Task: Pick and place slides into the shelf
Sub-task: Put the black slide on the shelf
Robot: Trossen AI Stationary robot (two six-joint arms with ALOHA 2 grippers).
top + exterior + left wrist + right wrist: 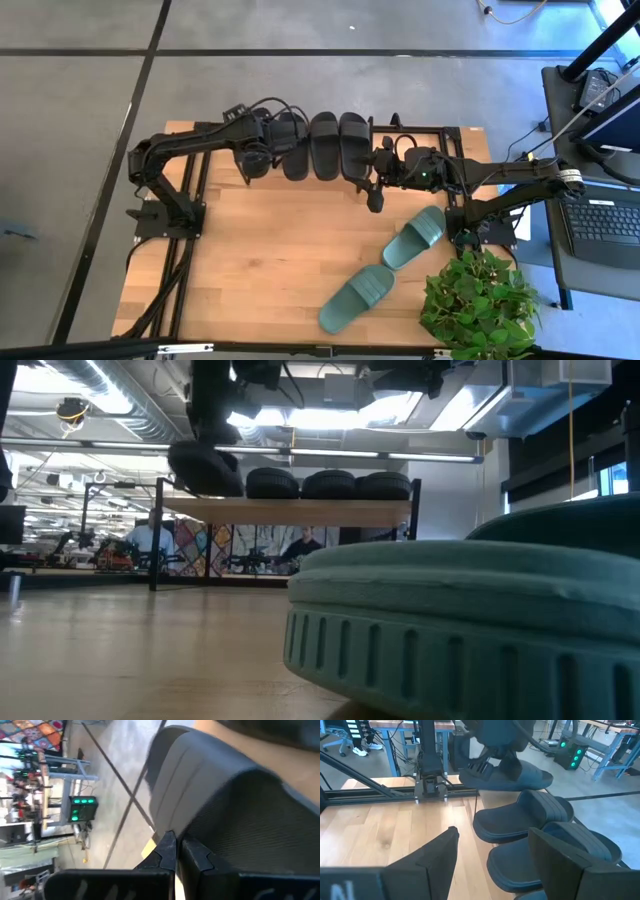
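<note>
Black rubber slides fill the shelf (455,135) at the far edge of the wooden surface (270,260): three black slides (325,145) lie side by side on its light plank top, toes pointing away from the arms' bases. A fourth black slide (258,148) is held just beside them at the shelf's left end, clamped in the left hand (252,158), whose fingers (167,852) close on the slide's edge in the left wrist view. From the low view this slide (205,468) hangs tilted at the left end of the plank, next to the row of three (328,484).

Two sage green slides lie on the surface to the right, well apart from the shelf. One green slide (415,237) sits near the right arm's base; the other green slide (357,299) lies closer to the front edge, both angled diagonally. One of them looms large at the front of the low view (470,625).

The right hand (375,197) hovers over the surface just in front of the shelf's right half, its fingers (432,857) spread apart and holding nothing, with the shelved slides beyond them.

A leafy potted plant (480,305) stands at the surface's front right corner. A laptop (605,230) rests on a separate desk to the right.
</note>
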